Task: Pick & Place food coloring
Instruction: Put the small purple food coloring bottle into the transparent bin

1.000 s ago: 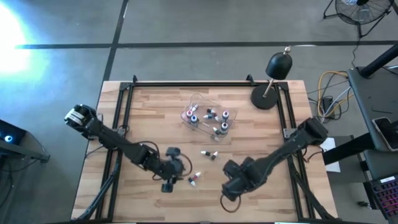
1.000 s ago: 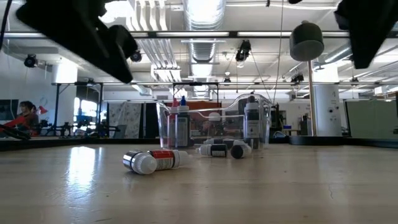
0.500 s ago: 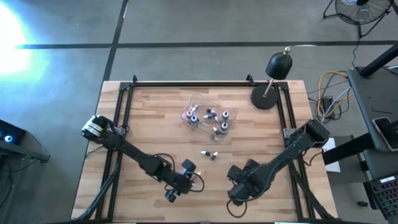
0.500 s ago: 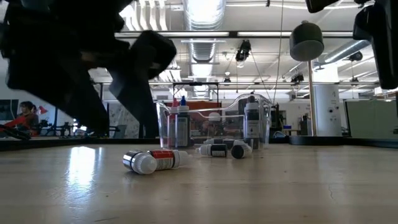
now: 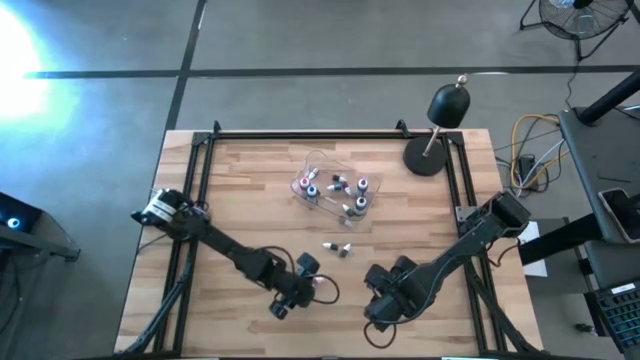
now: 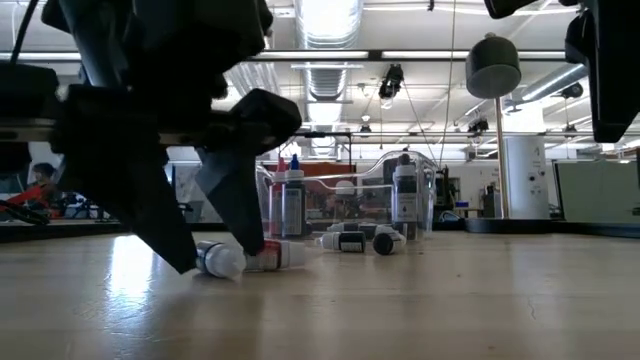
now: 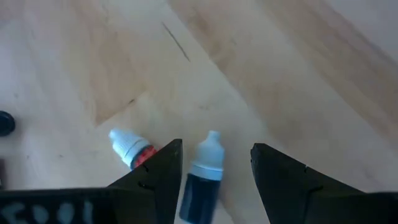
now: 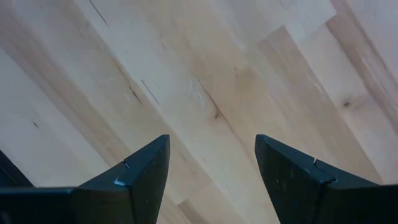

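Two food coloring bottles lie on their sides on the wooden table near its front middle. One is dark with a pale cap (image 7: 202,177); the other is red with a white cap (image 7: 129,147). My left gripper (image 7: 214,186) is open and low over the table (image 5: 300,288), its fingers standing on either side of the dark bottle without visibly touching it. The red bottle lies just outside one finger. My right gripper (image 8: 211,180) hangs open over bare wood at the front right (image 5: 383,300). Two more bottles (image 5: 337,247) lie loose mid-table.
A clear plastic tray (image 5: 322,166) at the table's far middle holds several bottles, some upright (image 6: 404,200). A black desk lamp (image 5: 440,125) stands at the far right corner. Black frame rails (image 5: 190,190) run along the table's sides.
My left gripper has come down and moved toward the table's right and near edge, rolling about its own axis, until its open fingers straddle the dark bottle. The bottles have stayed where they were.
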Action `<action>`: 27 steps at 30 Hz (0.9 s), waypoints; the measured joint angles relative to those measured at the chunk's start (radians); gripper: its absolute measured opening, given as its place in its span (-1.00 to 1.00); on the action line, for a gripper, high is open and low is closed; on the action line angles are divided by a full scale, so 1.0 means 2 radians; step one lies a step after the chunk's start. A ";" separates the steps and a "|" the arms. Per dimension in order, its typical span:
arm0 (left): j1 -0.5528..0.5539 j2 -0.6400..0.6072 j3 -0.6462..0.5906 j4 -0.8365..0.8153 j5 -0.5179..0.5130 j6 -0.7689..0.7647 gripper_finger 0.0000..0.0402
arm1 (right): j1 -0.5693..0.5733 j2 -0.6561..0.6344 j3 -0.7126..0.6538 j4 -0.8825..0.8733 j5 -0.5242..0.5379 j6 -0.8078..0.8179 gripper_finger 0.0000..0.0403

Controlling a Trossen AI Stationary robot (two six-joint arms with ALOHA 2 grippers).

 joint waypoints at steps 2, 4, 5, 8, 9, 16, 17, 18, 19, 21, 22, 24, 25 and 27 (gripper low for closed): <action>0.005 0.001 0.000 0.001 0.001 0.004 -0.18 | 0.000 0.000 0.000 0.000 0.001 0.009 0.13; 0.010 0.001 0.000 0.002 0.005 0.005 -0.18 | 0.000 0.000 0.000 0.001 0.001 0.016 0.13; 0.013 0.001 0.000 0.002 0.008 0.005 -0.18 | 0.000 0.000 0.000 0.001 0.001 0.019 0.13; 0.020 0.001 -0.001 -0.010 0.021 0.005 -0.18 | 0.000 0.000 0.000 0.002 0.001 0.025 0.13; 0.022 0.001 -0.002 -0.014 0.022 0.004 -0.18 | 0.000 0.000 0.000 0.002 0.001 0.026 0.13; 0.027 0.001 -0.005 -0.029 0.031 -0.001 -0.19 | 0.000 0.000 0.000 0.002 0.001 0.026 0.13; 0.027 0.001 -0.006 -0.029 0.031 -0.003 -0.20 | 0.000 0.000 0.000 0.002 0.001 0.026 0.13; 0.027 0.001 -0.006 -0.029 0.032 -0.006 -0.23 | 0.000 0.000 0.000 0.002 0.001 0.026 0.13; 0.027 0.001 -0.006 -0.029 0.034 -0.008 -0.25 | 0.000 0.000 0.000 0.002 0.001 0.026 0.13; 0.027 0.001 -0.006 -0.029 0.037 -0.009 -0.33 | 0.000 0.000 0.000 0.002 0.001 0.025 0.13; 0.026 0.001 -0.006 -0.029 0.039 -0.009 -0.38 | 0.000 0.000 0.000 0.002 0.001 0.025 0.13; 0.027 0.001 -0.006 -0.029 0.042 -0.010 -0.47 | 0.000 0.000 0.000 0.002 0.001 0.025 0.13; 0.027 0.001 -0.006 -0.030 0.042 -0.014 -0.51 | 0.000 0.000 0.000 0.002 0.001 0.025 0.13; 0.027 0.001 -0.006 -0.030 0.042 -0.021 -0.57 | 0.000 0.000 0.000 0.002 0.001 0.024 0.13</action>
